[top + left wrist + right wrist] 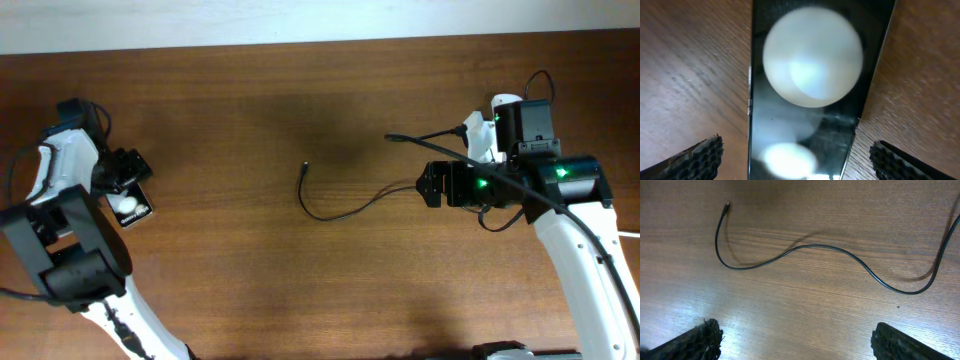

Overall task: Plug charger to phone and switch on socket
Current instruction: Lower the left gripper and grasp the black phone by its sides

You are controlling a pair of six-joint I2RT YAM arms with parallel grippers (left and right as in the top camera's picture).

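The phone (133,207) lies flat at the table's left, black with two white round blobs. In the left wrist view the phone (840,125) fills the middle, and my left gripper (797,160) is open with a jaw on either side of it, not touching it. The charger's thin black cable (335,214) curves across the middle, its plug tip (305,167) lying free. In the right wrist view the cable (805,247) and plug tip (727,205) lie ahead of my open, empty right gripper (797,340). The white socket (481,140) is mostly hidden under my right arm.
The table's far edge runs along the top of the overhead view. The right arm's body (560,180) covers the front right area. Brown tabletop (230,150) lies between the phone and the plug tip.
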